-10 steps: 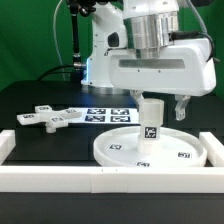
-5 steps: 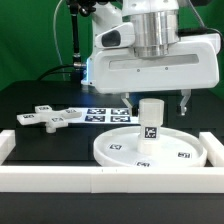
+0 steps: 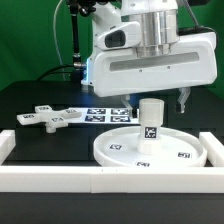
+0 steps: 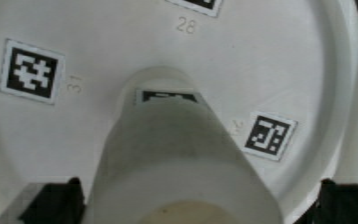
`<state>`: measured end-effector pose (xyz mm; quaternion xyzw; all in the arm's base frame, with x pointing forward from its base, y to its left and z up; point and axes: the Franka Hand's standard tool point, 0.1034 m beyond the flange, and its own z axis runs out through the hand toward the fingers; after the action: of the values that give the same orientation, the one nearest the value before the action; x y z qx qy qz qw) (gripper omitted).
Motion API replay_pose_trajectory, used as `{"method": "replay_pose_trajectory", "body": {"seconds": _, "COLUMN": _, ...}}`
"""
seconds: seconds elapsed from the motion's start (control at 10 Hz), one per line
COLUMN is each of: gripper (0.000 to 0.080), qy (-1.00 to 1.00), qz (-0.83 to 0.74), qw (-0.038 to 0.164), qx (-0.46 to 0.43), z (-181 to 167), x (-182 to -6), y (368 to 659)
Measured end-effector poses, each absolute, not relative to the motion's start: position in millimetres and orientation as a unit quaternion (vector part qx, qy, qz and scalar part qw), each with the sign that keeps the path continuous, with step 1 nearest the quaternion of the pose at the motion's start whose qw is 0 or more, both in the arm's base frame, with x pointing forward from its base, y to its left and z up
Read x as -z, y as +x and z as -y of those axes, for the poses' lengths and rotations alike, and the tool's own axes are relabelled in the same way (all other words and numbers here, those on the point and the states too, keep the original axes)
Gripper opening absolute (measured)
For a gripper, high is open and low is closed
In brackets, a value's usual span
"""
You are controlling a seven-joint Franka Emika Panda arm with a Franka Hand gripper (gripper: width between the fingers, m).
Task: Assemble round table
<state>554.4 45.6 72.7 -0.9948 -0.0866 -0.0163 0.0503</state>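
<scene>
The large white round disc (image 3: 112, 151) lies flat inside the front wall, and it also shows in the wrist view (image 4: 78, 125) with its tags. The short cylindrical post (image 3: 150, 120) stands upright on the disc's middle; the wrist view looks down on the post (image 4: 176, 150). My gripper (image 3: 155, 99) hangs open just above the post's top, one finger on each side and neither touching it. In the wrist view the gripper (image 4: 197, 205) shows dark fingertips (image 4: 51, 203) clear of the post. The flat cross-shaped piece (image 3: 45, 118) lies on the table at the exterior view's left.
The marker board (image 3: 103, 113) lies flat behind the disc. A white rectangular border wall (image 3: 100, 181) runs along the front and up both sides. A black stand and cable are behind the arm.
My gripper has turned above the post with its fingers apart. The post stays standing on the disc.
</scene>
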Motion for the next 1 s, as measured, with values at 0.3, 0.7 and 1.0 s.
{"method": "replay_pose_trajectory", "body": {"seconds": 0.3, "gripper": 0.0649, "qy": -0.975, "qz": 0.216, "qw": 0.039, "qx": 0.023, "z": -51.4, "x": -72.1, "y": 554.0}}
{"method": "replay_pose_trajectory", "body": {"seconds": 0.7, "gripper": 0.0649, "qy": -0.941, "qz": 0.335, "qw": 0.034, "qx": 0.027, "z": -48.2, "x": -71.9, "y": 554.2}}
{"method": "replay_pose_trajectory", "body": {"seconds": 1.0, "gripper": 0.0649, "qy": -0.886, "qz": 0.463, "qw": 0.015, "qx": 0.021, "z": -47.9, "x": -73.2, "y": 555.4}}
